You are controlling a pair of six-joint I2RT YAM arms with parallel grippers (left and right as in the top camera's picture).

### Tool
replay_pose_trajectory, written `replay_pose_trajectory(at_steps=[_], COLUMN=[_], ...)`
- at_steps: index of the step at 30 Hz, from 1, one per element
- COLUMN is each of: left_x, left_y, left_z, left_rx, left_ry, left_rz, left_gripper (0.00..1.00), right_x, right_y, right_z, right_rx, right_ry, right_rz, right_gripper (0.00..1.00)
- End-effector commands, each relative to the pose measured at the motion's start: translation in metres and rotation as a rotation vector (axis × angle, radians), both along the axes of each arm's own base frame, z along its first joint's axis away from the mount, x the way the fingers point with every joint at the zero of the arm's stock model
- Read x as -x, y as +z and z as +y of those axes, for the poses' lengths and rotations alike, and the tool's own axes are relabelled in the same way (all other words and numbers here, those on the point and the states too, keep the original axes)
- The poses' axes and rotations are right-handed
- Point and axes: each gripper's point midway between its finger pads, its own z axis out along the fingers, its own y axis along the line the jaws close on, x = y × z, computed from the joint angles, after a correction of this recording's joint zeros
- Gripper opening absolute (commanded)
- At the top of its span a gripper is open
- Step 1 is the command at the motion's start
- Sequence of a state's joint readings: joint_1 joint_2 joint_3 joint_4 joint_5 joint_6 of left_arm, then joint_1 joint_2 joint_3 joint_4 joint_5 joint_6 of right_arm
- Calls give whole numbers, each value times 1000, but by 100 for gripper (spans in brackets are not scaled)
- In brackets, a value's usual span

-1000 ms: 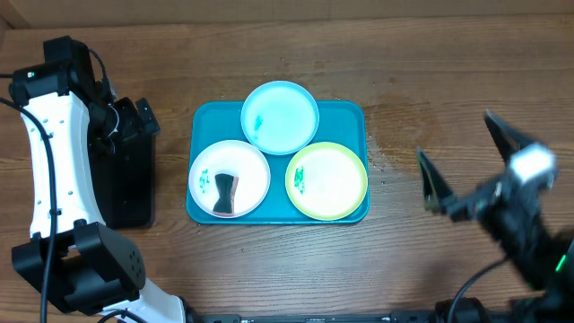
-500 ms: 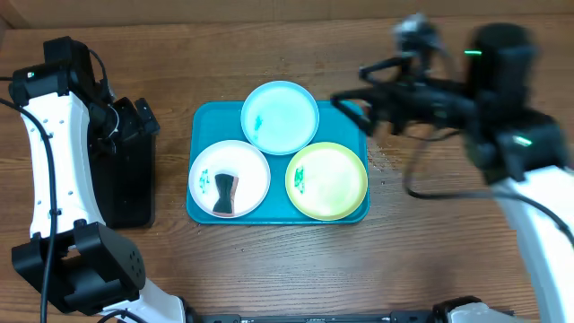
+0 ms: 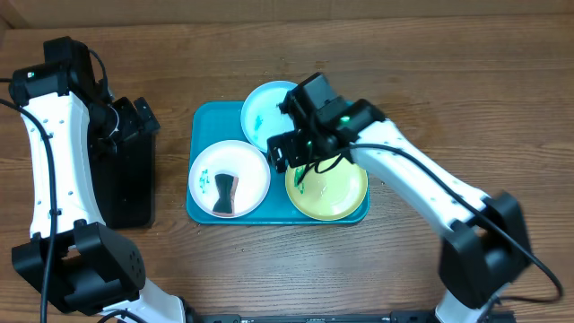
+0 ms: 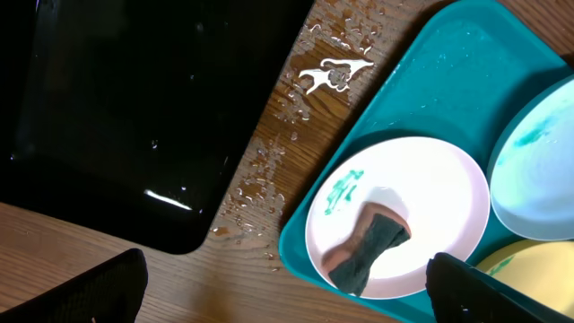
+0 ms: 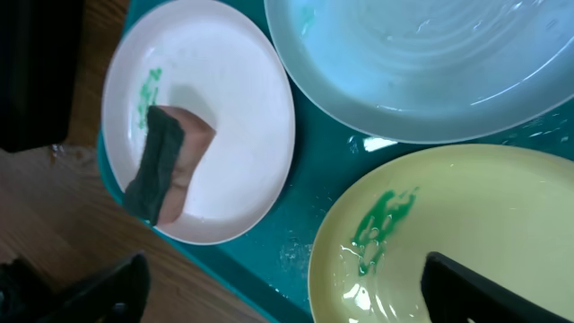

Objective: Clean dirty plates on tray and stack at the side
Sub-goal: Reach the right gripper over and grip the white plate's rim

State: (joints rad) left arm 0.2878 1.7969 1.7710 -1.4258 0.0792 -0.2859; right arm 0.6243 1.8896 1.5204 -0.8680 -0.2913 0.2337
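3 plates sit on the turquoise tray (image 3: 201,126): light blue plate (image 3: 269,112) at the back, white plate (image 3: 253,170) front left, yellow-green plate (image 3: 339,187) front right, each with a green smear. A dark sponge (image 3: 224,193) lies on the white one. The right gripper (image 5: 289,292) hangs over the yellow-green plate's left edge, jaws wide apart, nothing in them. The left gripper (image 4: 289,289) is spread wide too, empty, by the black tray (image 3: 126,179). Water drops dot the table (image 4: 269,170) between both trays.

In tray (image 3: 208,121), sponge (image 3: 225,191) on left plate (image 3: 252,174)
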Motion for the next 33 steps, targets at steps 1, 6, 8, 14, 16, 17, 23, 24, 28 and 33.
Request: replay_pose_trajectory(at_steps=[1, 6, 8, 14, 16, 17, 23, 24, 28, 33], left_x=[-3, -6, -5, -5, -5, -5, -2, -2, 0, 2], left_y=[3, 5, 5, 5, 5, 5, 4, 4, 4, 3], left_z=[-8, -17, -17, -18, -18, -18, -19, -19, -22, -31], left_rx=[44, 95, 95, 95, 95, 95, 98, 99, 97, 95], left_ry=[9, 2, 2, 0, -2, -2, -3, -3, -46, -113], left_rz=[-17, -31, -28, -28, -29, -29, -17, -16, -7, 2], left_gripper=[100, 100, 100, 100, 100, 100, 93, 91, 87, 86], right_x=[-7, -21, -23, -22, -19, -18, -9, -8, -10, -9], right_y=[10, 5, -3, -44, -55, -60, -73, -74, -79, -82], right_z=[17, 35, 42, 44, 44, 44, 55, 56, 50, 47], right_rx=[-71, -122, -122, -12, 22, 42, 82, 92, 166, 182], right_ry=[15, 32, 39, -55, -60, -60, -77, -78, -134, -156], right_rz=[-12, -66, -79, -39, -37, -40, -52, -58, -104, -107], right_gripper=[100, 98, 93, 75, 71, 69, 60, 60, 59, 59])
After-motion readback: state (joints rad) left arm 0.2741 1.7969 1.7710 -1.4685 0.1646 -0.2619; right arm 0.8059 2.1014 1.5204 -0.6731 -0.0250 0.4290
